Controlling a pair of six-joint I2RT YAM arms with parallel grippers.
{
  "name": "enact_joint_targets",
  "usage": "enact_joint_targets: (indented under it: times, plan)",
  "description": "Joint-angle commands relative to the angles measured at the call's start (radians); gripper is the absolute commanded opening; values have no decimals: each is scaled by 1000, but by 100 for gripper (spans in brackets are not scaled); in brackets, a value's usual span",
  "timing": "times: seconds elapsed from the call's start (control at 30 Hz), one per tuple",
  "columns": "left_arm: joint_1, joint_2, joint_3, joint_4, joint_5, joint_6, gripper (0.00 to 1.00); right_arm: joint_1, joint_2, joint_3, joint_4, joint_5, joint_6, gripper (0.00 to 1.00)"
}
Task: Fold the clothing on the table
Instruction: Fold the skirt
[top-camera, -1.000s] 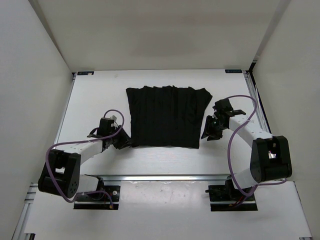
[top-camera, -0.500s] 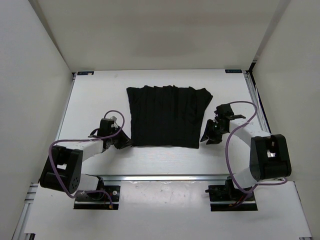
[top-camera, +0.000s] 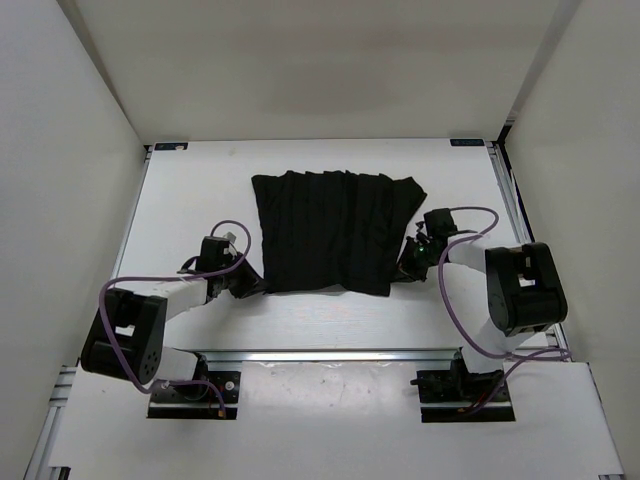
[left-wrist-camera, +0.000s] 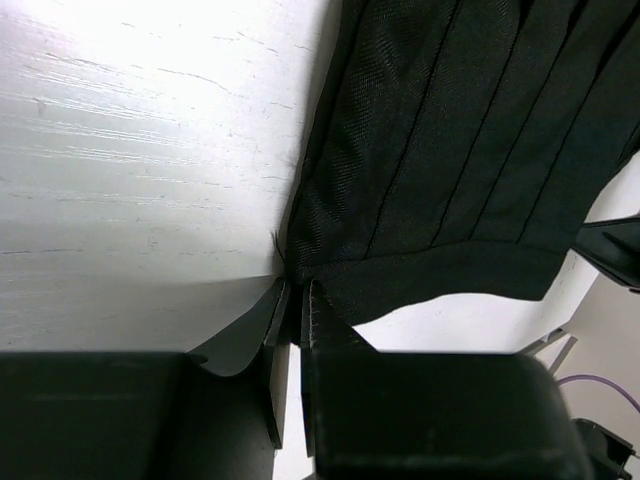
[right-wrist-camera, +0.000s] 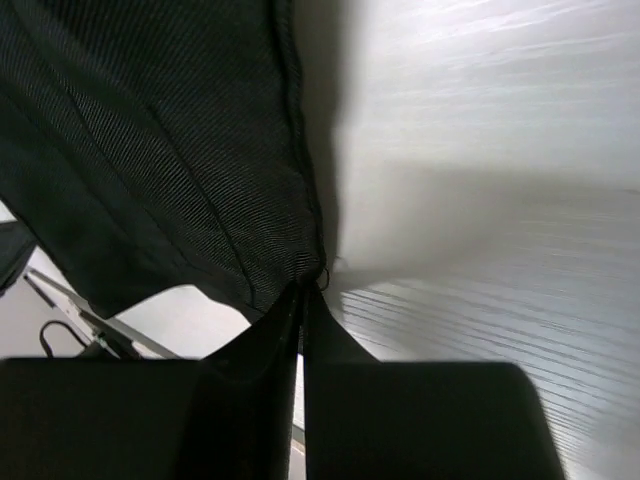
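Pinching clothing (top-camera: 330, 232) near corners: left gripper (left-wrist-camera: 292, 298), right gripper (right-wrist-camera: 302, 295), both clamped; contact obscured overhead.

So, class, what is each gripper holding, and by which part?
Both hold the clothing: left gripper its near left corner, right gripper its near right corner.

Three plain white walls stand around the scene: a left wall (top-camera: 70, 150), a back wall (top-camera: 320, 70) and a right wall (top-camera: 590, 150). At the foot of the back wall sit a left black fitting (top-camera: 172, 146) and a right black fitting (top-camera: 466, 142). Nearest the camera lies a lower white panel (top-camera: 320, 425), with slotted aluminium framing (top-camera: 45, 440) along its left side.
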Motion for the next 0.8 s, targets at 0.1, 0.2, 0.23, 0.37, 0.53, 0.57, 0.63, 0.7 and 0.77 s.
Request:
enact_joint_targets:
  times: [0.1, 0.2, 0.23, 0.37, 0.53, 0.57, 0.63, 0.7, 0.77]
  plan:
    - [-5, -30, 73, -91, 53, 44, 0, 10, -99, 7, -137, 67, 7, 0]
    - [-11, -92, 127, -246, 16, 121, 0, -8, -225, 41, -290, 99, -22, 0]
    - [-5, -130, 126, -306, 16, 139, 0, -3, -263, 55, -322, 101, -35, 0]
    - [33, -286, 150, -440, 65, 176, 0, 36, -386, 73, -540, 161, -73, 0]
    - [21, -351, 134, -487, 44, 172, 0, 43, -451, 52, -626, 136, -71, 0]
    - [19, -331, 126, -469, 40, 175, 0, 11, -434, 44, -611, 135, -84, 0]
    - [10, -285, 117, -433, 44, 163, 0, -32, -370, 46, -544, 89, -108, 0]
    - [18, -177, 142, -380, 66, 153, 0, -43, -258, 99, -490, 105, -125, 0]
    - [27, -62, 237, -299, 98, 132, 0, -49, -152, 246, -450, 156, -153, 0]
